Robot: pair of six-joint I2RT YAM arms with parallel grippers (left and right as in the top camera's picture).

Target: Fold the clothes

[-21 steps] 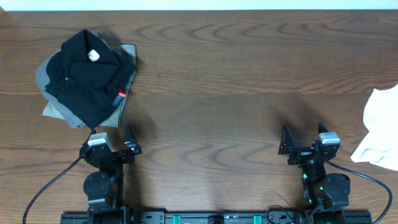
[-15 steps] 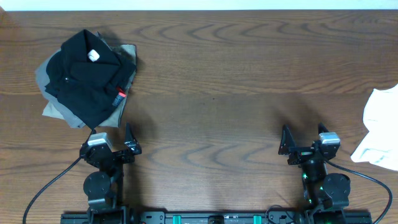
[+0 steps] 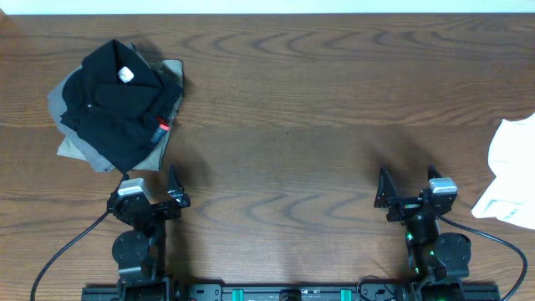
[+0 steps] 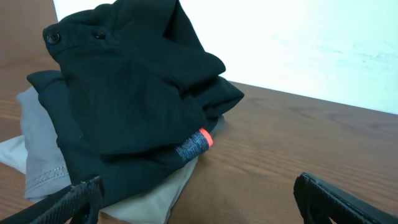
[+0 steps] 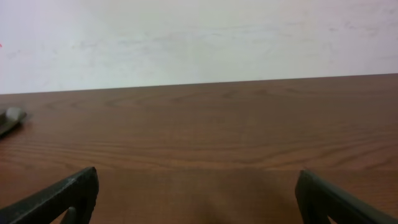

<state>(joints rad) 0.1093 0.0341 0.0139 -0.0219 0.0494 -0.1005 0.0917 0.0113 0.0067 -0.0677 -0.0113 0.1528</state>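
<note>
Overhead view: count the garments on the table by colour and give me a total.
Black folded garment with a white tag: 1
Grey folded garment under it: 1
White cotton T-shirt at the right edge: 1
Pale garment under the grey one: 1
Total: 4

Robot lab, wood-grain table point(image 3: 284, 100), bare white wall point(image 5: 199, 37)

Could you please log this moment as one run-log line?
left gripper: open, empty | right gripper: open, empty | white cotton T-shirt: crumpled, far right, untouched
</note>
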